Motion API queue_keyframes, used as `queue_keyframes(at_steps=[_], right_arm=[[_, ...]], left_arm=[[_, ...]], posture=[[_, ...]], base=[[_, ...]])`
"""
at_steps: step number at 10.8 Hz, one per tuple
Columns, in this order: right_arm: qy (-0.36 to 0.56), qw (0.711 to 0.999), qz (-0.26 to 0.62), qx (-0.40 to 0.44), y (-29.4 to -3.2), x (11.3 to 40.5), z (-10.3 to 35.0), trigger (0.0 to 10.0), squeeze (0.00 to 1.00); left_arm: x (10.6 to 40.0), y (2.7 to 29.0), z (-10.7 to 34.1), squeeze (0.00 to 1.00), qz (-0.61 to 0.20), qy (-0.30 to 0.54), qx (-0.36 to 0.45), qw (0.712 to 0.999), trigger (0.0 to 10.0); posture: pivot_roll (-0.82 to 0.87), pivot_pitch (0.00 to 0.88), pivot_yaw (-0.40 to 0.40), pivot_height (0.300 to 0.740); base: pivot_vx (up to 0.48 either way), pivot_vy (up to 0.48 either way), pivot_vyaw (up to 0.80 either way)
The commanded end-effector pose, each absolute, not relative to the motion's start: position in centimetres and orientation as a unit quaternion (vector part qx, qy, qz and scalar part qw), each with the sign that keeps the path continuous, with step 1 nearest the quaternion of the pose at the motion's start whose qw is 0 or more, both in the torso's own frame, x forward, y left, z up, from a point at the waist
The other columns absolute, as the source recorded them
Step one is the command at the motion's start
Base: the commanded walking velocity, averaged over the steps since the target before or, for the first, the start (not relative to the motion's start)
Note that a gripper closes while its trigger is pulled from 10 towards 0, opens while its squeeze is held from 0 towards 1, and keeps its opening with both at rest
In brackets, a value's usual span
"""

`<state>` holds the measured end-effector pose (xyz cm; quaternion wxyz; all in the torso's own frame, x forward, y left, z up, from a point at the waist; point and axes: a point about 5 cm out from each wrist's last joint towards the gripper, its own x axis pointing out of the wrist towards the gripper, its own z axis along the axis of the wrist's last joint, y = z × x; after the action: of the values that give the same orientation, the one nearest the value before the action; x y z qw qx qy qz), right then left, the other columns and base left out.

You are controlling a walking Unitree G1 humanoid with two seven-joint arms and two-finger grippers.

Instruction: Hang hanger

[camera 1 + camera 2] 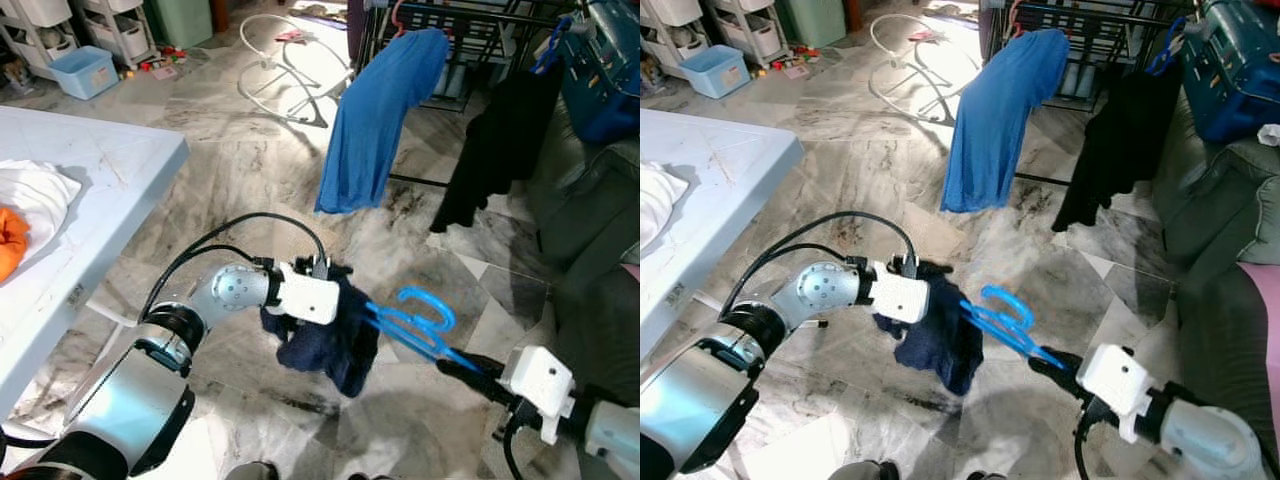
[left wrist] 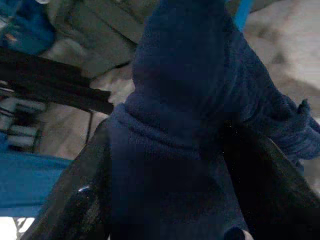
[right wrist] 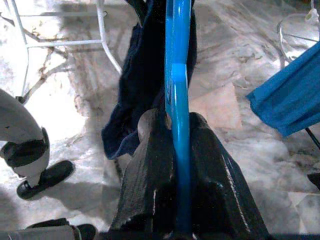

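Note:
A bright blue plastic hanger (image 1: 415, 322) hangs in mid-air over the marble floor, carrying a dark navy garment (image 1: 330, 345). My right gripper (image 1: 462, 366) is shut on the hanger's bar, and the right wrist view has the blue bar (image 3: 178, 125) pinched between its black fingers (image 3: 150, 170). My left gripper (image 1: 335, 290) is open around the navy garment (image 2: 185, 125), whose cloth bunches between its fingers (image 2: 75, 200). A dark drying rack (image 1: 470, 30) stands at the back, with a blue shirt (image 1: 375, 120) and a black garment (image 1: 495, 145) hanging on it.
A white table (image 1: 95, 190) with white and orange cloth stands to my left. A dark sofa (image 1: 590, 200) lines the right side. White wire frames (image 1: 290, 75) lie on the floor, with storage bins (image 1: 85, 70) beyond. A person's shoes (image 3: 45, 177) are near.

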<state>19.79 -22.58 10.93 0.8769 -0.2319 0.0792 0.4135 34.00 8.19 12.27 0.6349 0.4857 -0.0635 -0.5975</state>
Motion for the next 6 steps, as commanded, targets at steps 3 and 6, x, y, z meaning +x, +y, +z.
queue_keyframes(at_steps=[3, 6], right_arm=[[0.060, 0.871, 0.421, -0.246, -22.47, 19.93, 11.82, 10.0, 0.00], [0.067, 0.868, 0.421, -0.255, -22.72, 19.97, 11.53, 10.0, 0.00]], left_arm=[[34.22, 8.57, 12.45, 0.00, -0.606, -0.043, 0.492, 0.623, 0.0], [34.35, 8.87, 12.46, 0.00, -0.614, -0.020, 0.483, 0.624, 0.0]], posture=[[0.09, 0.141, -0.009, 0.740], [0.09, 0.139, -0.015, 0.740]], base=[[0.000, 0.000, 0.00], [0.000, 0.000, 0.00]])
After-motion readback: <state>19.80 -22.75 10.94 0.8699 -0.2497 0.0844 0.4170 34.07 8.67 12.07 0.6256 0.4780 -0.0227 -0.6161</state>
